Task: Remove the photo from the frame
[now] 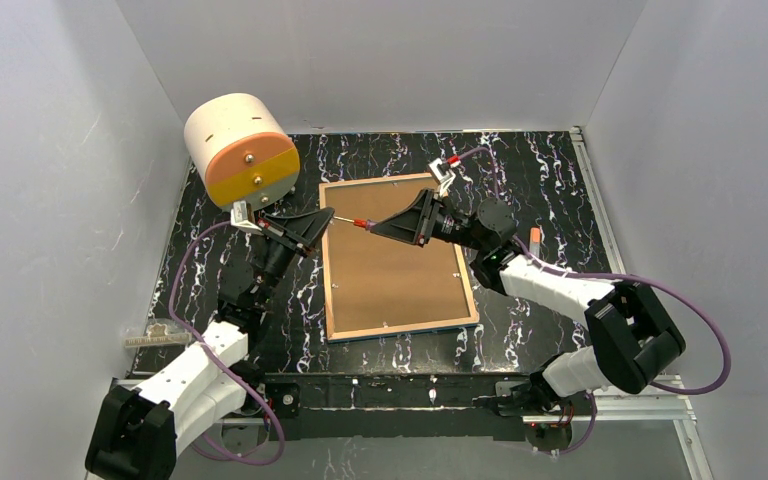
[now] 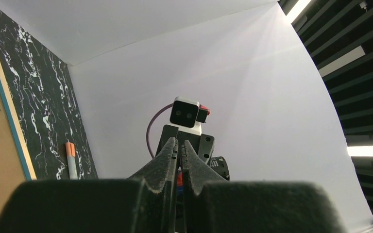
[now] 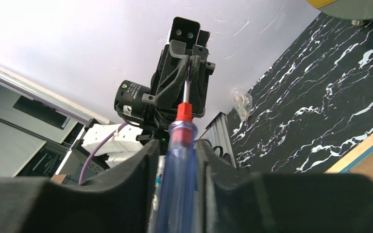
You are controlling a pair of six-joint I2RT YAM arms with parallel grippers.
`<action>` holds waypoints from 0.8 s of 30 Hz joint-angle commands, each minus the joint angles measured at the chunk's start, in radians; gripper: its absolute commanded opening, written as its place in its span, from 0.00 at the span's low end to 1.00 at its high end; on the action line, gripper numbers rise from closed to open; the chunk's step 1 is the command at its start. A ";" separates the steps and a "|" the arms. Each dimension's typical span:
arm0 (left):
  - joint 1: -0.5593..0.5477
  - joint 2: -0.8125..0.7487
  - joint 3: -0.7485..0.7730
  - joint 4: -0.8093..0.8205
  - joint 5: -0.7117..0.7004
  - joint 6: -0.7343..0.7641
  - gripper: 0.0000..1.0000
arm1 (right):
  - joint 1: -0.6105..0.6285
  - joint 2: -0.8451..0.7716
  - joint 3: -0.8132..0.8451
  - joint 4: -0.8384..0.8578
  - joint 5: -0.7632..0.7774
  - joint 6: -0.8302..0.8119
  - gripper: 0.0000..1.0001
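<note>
- A small label (image 3: 135, 90) is sitting on the round black motor housing of the left arm, seen from the right wrist. Its white print is too small to read.
- The frame (image 1: 328, 262) is lying flat, reverse side up, in the middle of the black marbled worktop (image 1: 545, 170). Its light wooden edging and a thin blue line are showing around a brown backing board (image 1: 400, 265).
- Its long axis is running from the near side to the far side, with the far end leaning slightly to the left.
- The photo is not showing, as the backing board is covering the upturned side of the frame.
- The right hand (image 1: 374, 226) is hanging over the far part of the board, pinching the clear blue handle of a screwdriver (image 3: 180, 145) between its fingers (image 3: 138, 167).
- The screwdriver is pointing left, its red collar and bare metal shaft reaching to the left hand (image 1: 324, 216).
- The left hand's fingers (image 2: 167, 158) are pressing together, and from the right wrist the shaft tip is looking caught between their ends.
- An orange-capped marker (image 1: 535, 238) is lying on the worktop to the right of the frame, apart from it.
- A cream drum (image 1: 235, 145) with an orange, yellow and grey face is standing at the far left corner.
</note>
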 commanded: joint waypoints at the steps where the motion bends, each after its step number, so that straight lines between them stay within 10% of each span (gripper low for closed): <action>1: -0.005 -0.007 -0.016 0.037 -0.027 0.002 0.00 | 0.010 -0.007 0.038 0.028 0.018 -0.013 0.36; 10: -0.005 0.008 -0.034 0.041 -0.007 0.012 0.00 | 0.016 -0.021 0.035 -0.018 0.045 -0.017 0.01; 13: -0.005 0.023 -0.033 -0.014 0.036 0.047 0.29 | 0.010 -0.050 0.030 -0.120 0.087 -0.045 0.01; 19: -0.005 -0.051 0.187 -0.837 -0.040 0.419 0.77 | -0.076 -0.144 0.069 -0.757 0.222 -0.187 0.01; 24: -0.004 0.026 0.321 -1.256 -0.161 0.604 0.84 | -0.083 -0.131 0.123 -1.020 0.214 -0.278 0.01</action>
